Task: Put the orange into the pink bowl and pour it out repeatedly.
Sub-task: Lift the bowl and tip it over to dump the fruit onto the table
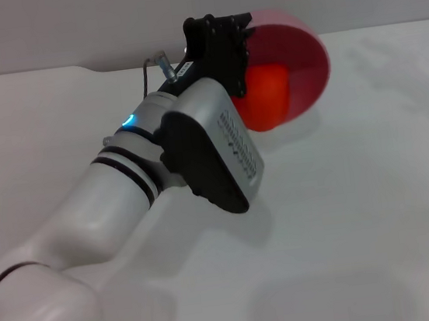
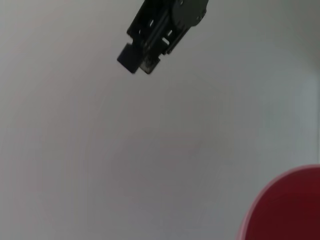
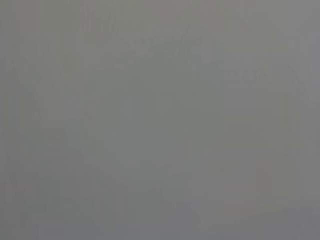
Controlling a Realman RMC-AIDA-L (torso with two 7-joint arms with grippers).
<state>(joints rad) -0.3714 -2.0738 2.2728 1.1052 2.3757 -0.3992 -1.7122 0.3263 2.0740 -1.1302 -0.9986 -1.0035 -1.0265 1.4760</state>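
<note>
The pink bowl (image 1: 303, 55) is held up off the white table and tipped onto its side, with its opening facing the camera. The orange (image 1: 267, 95) lies inside it against the low part of the rim. My left gripper (image 1: 241, 47) is shut on the bowl's left rim, and its black body hides that part of the bowl. The left wrist view shows an edge of the bowl (image 2: 290, 210) and a black gripper part (image 2: 150, 45) over bare table. My right gripper is out of view; the right wrist view shows only plain grey.
The white table (image 1: 377, 211) spreads below and around the bowl. My left arm (image 1: 125, 195) crosses the table's left half from the near corner. A grey wall runs along the table's far edge.
</note>
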